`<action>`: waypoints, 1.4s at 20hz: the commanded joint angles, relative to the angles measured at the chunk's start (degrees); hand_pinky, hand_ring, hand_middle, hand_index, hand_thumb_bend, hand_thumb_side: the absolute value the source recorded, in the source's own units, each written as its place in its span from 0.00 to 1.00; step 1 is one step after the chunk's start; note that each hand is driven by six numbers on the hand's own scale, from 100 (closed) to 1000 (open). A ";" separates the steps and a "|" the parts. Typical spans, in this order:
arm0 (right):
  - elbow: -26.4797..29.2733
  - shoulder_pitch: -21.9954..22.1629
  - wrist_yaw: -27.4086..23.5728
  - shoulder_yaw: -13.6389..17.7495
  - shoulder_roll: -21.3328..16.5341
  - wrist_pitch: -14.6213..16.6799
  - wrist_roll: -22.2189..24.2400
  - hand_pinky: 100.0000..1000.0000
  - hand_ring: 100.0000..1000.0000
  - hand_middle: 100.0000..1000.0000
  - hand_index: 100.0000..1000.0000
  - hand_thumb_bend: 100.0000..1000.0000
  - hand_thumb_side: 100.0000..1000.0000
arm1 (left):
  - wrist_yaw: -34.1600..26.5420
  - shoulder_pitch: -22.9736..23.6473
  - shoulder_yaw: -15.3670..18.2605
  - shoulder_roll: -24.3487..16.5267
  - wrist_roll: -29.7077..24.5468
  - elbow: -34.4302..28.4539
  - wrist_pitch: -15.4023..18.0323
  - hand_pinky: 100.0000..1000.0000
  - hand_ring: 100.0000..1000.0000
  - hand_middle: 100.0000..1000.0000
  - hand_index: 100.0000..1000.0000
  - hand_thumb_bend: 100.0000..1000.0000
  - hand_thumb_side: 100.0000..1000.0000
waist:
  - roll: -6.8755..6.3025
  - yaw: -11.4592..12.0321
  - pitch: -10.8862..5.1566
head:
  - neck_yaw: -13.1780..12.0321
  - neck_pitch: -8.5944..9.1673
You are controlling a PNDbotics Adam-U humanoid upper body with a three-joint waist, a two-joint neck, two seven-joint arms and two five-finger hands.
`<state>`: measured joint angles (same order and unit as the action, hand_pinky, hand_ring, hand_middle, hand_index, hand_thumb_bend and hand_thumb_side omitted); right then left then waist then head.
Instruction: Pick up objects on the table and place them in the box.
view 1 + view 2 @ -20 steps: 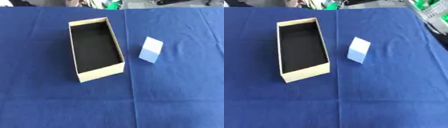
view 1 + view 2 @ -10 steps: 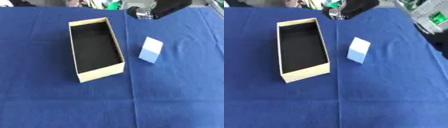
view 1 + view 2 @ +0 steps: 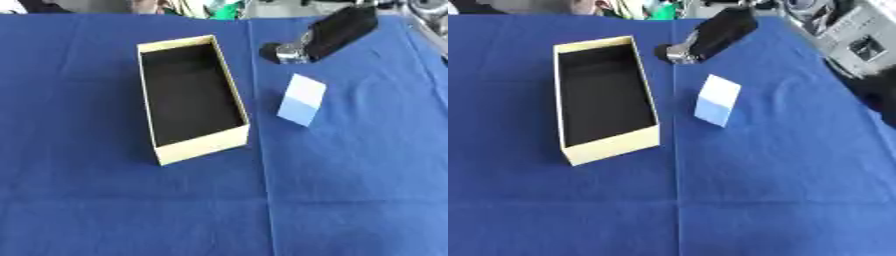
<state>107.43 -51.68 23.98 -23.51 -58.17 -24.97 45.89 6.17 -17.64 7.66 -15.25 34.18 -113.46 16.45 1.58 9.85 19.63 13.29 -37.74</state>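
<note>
An open cream cardboard box (image 3: 231,140) with a black inside lies lengthwise on the blue tablecloth, left of centre. To its right lies a small white and pale blue block (image 3: 302,100), tilted a little. My right hand (image 3: 278,51) comes in from the upper right with a black finger that has a silver joint. It hovers just beyond the block, near the box's far right corner. The hand is blurred and touches nothing that I can see. My left hand shows in no view.
Green and dark things (image 3: 222,9) lie past the table's far edge. Blue cloth (image 3: 131,210) covers the near half of the table.
My right arm has reached further in from the upper right, down toward the white block. The box and the block have not moved.
</note>
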 commanded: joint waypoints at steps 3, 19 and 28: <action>-0.58 2.24 1.47 0.82 -3.31 -4.42 5.31 0.86 1.00 0.93 0.99 0.28 0.63 | -0.24 -0.53 -0.03 -1.32 -0.23 -1.13 0.05 0.42 0.68 0.59 0.70 0.00 0.67 | 0.41 0.16 -1.59 | 0.10 0.16; -5.83 8.94 7.85 1.09 -3.64 -4.02 2.08 0.85 1.00 0.94 1.00 0.36 0.64 | -0.46 -0.41 -0.15 -0.77 -0.48 -1.13 0.10 0.42 0.68 0.59 0.70 0.00 0.67 | -0.57 0.19 -0.60 | 0.40 0.29; -11.60 9.65 8.34 1.65 -2.11 -3.58 1.51 0.86 1.00 0.94 1.00 0.48 0.68 | -0.47 -0.31 -0.12 -0.52 -0.56 -1.13 0.15 0.42 0.69 0.59 0.70 0.00 0.67 | -0.91 0.37 0.04 | 0.43 0.69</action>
<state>96.25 -41.41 32.82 -22.95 -59.24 -26.12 44.75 6.06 -17.65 7.62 -15.13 33.84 -113.46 16.57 1.53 10.20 19.83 13.62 -37.58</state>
